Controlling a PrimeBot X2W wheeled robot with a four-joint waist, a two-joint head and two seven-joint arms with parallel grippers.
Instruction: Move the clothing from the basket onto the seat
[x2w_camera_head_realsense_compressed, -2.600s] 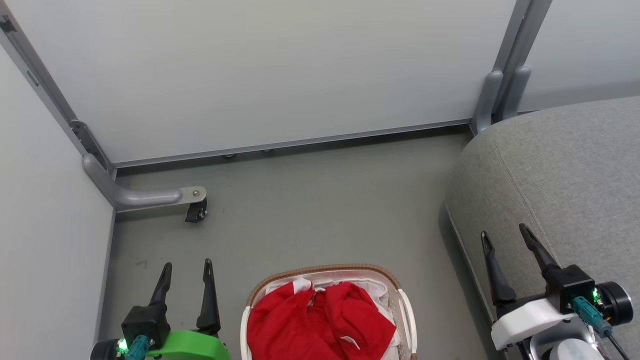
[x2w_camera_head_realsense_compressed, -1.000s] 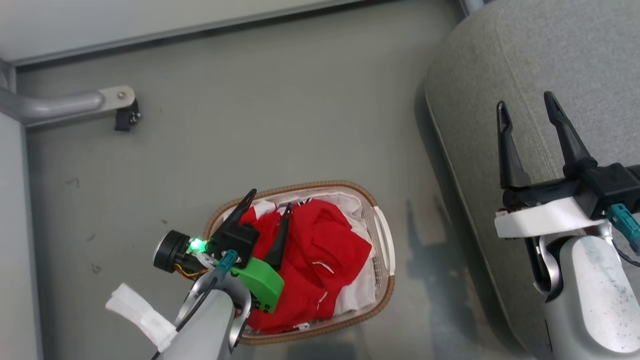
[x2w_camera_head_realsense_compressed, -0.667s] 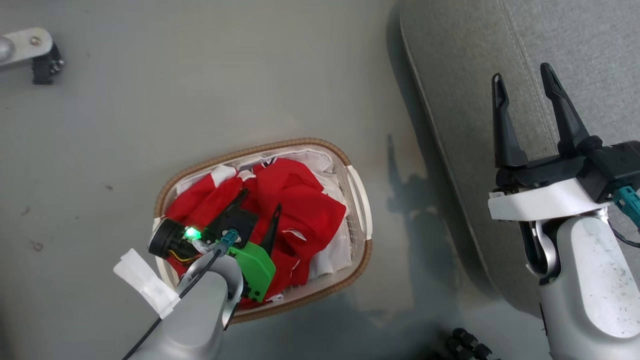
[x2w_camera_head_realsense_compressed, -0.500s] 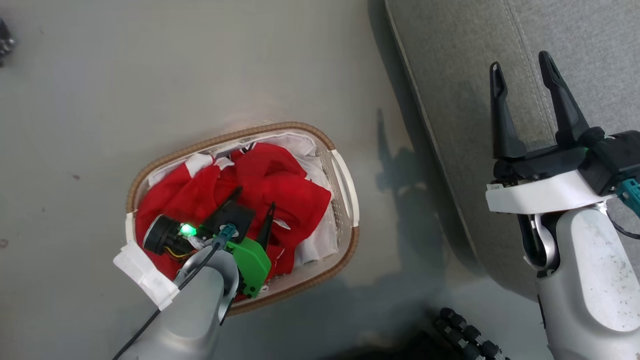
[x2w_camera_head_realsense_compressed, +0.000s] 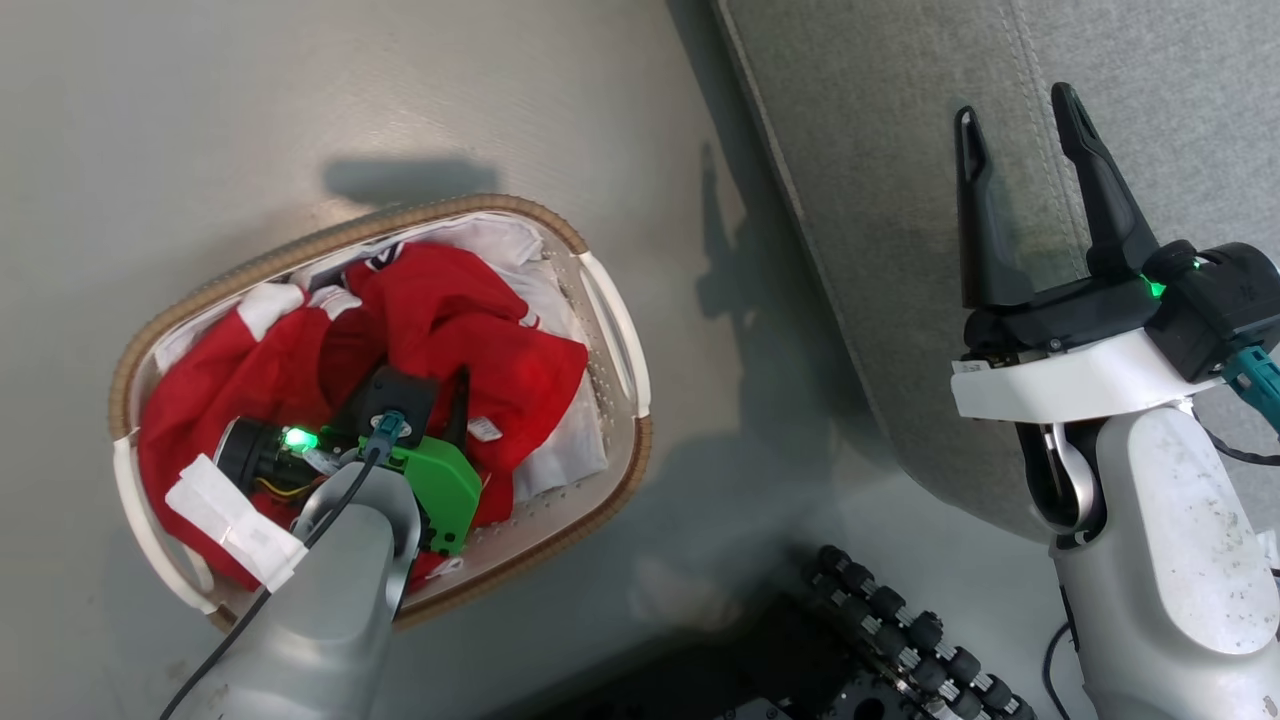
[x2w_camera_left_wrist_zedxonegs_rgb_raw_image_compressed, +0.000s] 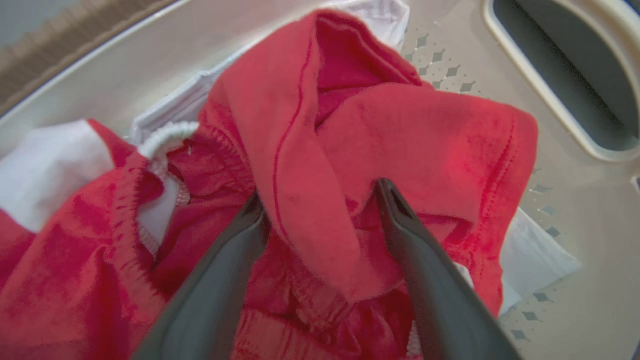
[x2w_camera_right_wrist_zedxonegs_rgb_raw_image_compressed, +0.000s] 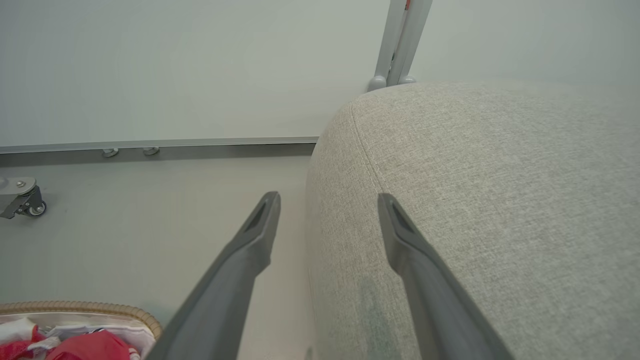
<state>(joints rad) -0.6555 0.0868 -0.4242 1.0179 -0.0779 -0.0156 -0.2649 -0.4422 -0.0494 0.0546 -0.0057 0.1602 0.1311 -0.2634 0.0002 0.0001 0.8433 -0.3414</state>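
L gripper (x2w_camera_left_wrist_zedxonegs_rgb_raw_image_compressed: 320, 200) was spread wide astride a fold of clothing (x2w_camera_head_realsense_compressed: 450, 310) in basket (x2w_camera_head_realsense_compressed: 330, 235); R gripper (x2w_camera_head_realsense_compressed: 1012, 110) spread, empty, over seat (x2w_camera_head_realsense_compressed: 880, 150). Risk: closing might've grabbed liner (x2w_camera_head_realsense_compressed: 565, 445) too, or 2 shirts tangled.

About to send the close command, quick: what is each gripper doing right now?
Left gripper: open, fingers straddling a fold of the clothing in the basket, not clamped yet.
Right gripper: open, empty, at the edge of the seat.

tips of the left gripper (x2w_camera_left_wrist_zedxonegs_rgb_raw_image_compressed: 320, 192) partly under the clothing (x2w_camera_left_wrist_zedxonegs_rgb_raw_image_compressed: 400, 125); near rim of the basket (x2w_camera_head_realsense_compressed: 350, 227) behind the forearm (x2w_camera_head_realsense_compressed: 340, 610)
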